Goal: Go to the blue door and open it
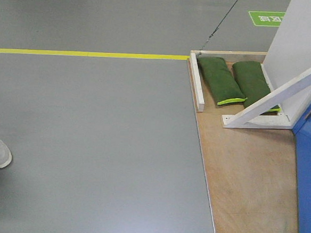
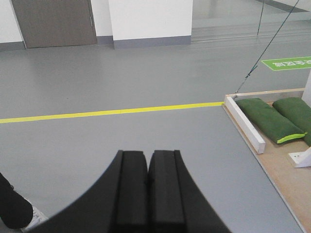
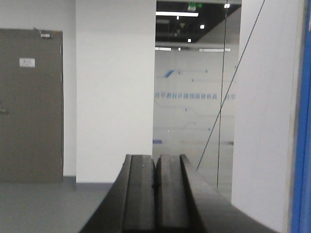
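Two tools, and from where I stand neither has anything in it. The left tool [image 2: 147,158] has its pads pressed flat together over bare grey floor [image 2: 121,82], and the right tool [image 3: 155,162] is likewise shut tight, touching nothing.

The blue door [image 1: 309,175] stands upright at the lower right edge of the front view, its long axis running floor to ceiling, on a plywood base [image 1: 252,182]. In the right wrist view it is only a thin blue strip [image 3: 305,121] down the far right edge. The left wrist view shows no blue at all. So the door lies off to the right of both tools, and I'd judge the right arm the nearer one.

No handle shows in any view, so the base likely needs to turn right and close in first.

Beyond the door, in the upper right of the front view, a white brace beam [image 1: 277,95] slants over two green sandbags [image 1: 220,80], and a yellow line [image 1: 90,53] crosses the floor on the left
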